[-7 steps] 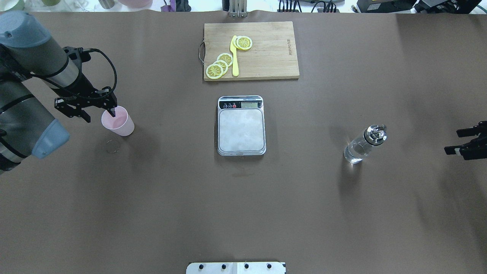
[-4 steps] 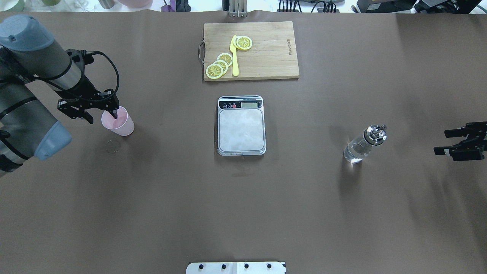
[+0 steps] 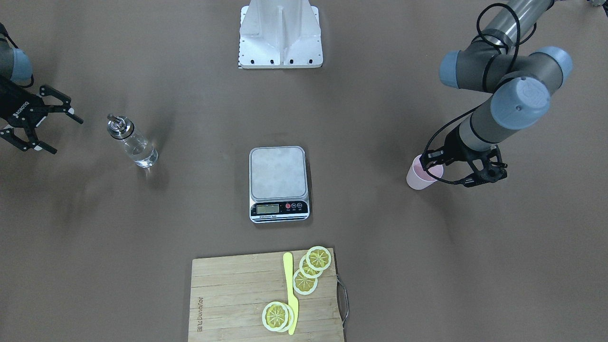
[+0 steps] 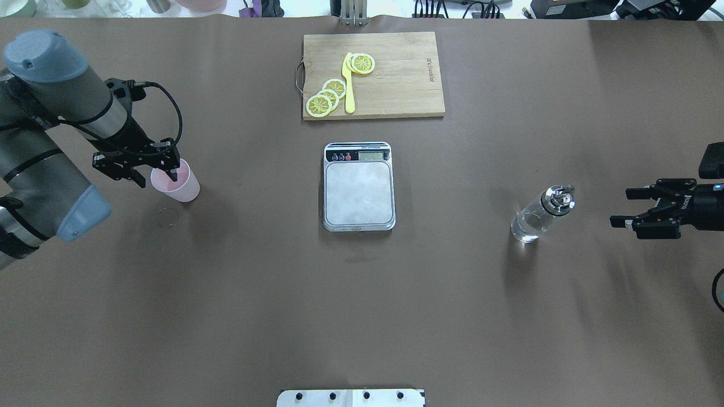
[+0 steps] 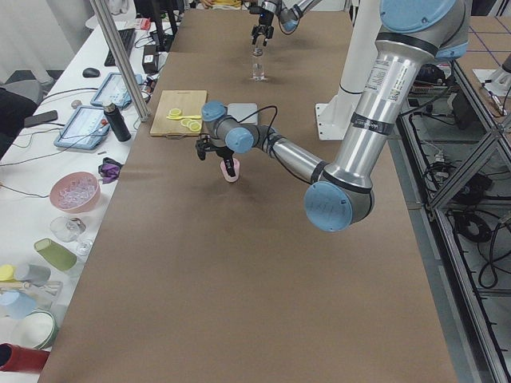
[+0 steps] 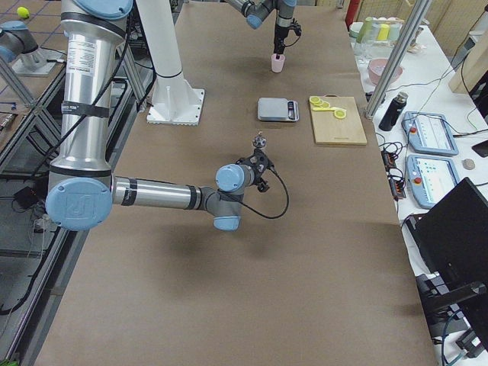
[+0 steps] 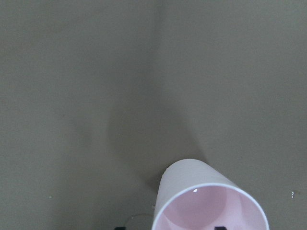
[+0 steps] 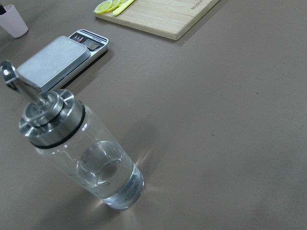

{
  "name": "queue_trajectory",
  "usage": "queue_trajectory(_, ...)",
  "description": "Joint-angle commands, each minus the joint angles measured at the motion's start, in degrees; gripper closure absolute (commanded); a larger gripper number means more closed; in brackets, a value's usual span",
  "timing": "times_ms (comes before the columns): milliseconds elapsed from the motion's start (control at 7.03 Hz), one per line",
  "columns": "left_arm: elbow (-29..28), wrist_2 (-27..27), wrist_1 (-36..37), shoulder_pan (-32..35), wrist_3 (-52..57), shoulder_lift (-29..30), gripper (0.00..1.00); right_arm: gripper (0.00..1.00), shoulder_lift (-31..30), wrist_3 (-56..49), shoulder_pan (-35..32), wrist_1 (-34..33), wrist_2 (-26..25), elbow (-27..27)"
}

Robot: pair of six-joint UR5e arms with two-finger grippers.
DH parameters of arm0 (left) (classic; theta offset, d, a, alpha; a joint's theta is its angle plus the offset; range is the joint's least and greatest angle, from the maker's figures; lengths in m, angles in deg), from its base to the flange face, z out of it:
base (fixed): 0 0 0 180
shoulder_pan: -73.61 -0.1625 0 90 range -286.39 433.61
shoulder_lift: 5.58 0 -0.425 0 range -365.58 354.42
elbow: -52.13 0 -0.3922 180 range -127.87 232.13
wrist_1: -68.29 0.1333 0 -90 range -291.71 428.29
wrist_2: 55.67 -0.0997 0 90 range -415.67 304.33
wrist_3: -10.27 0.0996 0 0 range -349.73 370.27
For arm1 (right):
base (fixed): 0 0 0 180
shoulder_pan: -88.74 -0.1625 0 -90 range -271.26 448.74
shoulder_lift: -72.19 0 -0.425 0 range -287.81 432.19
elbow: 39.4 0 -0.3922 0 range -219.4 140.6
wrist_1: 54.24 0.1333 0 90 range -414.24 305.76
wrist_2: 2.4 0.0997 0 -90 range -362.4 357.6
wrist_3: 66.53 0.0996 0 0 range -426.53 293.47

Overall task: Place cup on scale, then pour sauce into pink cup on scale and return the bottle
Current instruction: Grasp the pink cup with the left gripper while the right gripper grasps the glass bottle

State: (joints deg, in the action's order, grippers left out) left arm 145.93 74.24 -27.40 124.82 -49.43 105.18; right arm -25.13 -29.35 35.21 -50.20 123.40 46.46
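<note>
The pale pink cup (image 4: 182, 185) stands upright on the table, far left of the scale (image 4: 358, 195); it also shows in the front view (image 3: 417, 178) and the left wrist view (image 7: 192, 184). My left gripper (image 4: 154, 175) is open and straddles the cup's near wall, with one finger inside the rim and one outside. The clear glass bottle (image 4: 534, 219) with a metal spout stands upright, right of the scale, and holds clear sauce (image 8: 103, 175). My right gripper (image 4: 620, 207) is open and empty, a short way to the bottle's right. The scale's platform (image 3: 278, 172) is bare.
A wooden cutting board (image 4: 396, 79) with lemon slices (image 4: 328, 96) and a yellow knife (image 4: 348, 85) lies beyond the scale. The robot's white base plate (image 3: 280, 33) is at the near edge. A faint ring mark (image 4: 168, 217) shows on the table near the cup.
My right gripper has moved left toward the bottle. My left arm has shifted slightly right at the cup's rim. The cup and the bottle have not moved.
</note>
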Motion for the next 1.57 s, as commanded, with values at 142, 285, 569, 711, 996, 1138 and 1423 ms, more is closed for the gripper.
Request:
queue_trajectory(142, -0.9, 0.07, -0.72, -0.14, 1.25, 0.25, 0.49, 0.01, 0.81, 0.44, 6.22, 3.16, -7.47, -0.07)
queue_trajectory(285, -1.43, 0.07, -0.72, -0.14, 1.52, 0.51, 0.52, 0.01, 1.34, 0.44, 7.9, 3.17, -9.59, -0.07)
queue_trajectory(569, -1.52, 0.51, -1.42, -0.14, 1.43, 0.6, 0.82, 0.01, 1.95, -0.44, 10.45, 4.38, -13.62, -0.16)
queue_trajectory(711, -1.26, 0.69, -1.34, -0.14, 1.43, 0.69, 0.98, 0.01, 2.04, -2.18, 11.51, 5.35, -14.87, -0.25)
queue_trajectory(996, -0.91, 0.69, -0.47, 0.03, 1.34, 1.82, 1.0, 0.01, 1.96, -5.35, 11.69, 7.37, -15.66, -0.34)
queue_trajectory(1138, -0.03, 0.69, 1.37, 0.3, 1.08, 3.05, 1.0, 0.01, 1.87, -5.71, 12.39, 8.6, -16.72, -0.51)
queue_trajectory(1423, 1.73, 0.52, 13.54, 0.65, 0.64, 9.79, 1.0, 0.01, 2.04, -7.47, 14.41, 9.14, -19.87, -0.51)
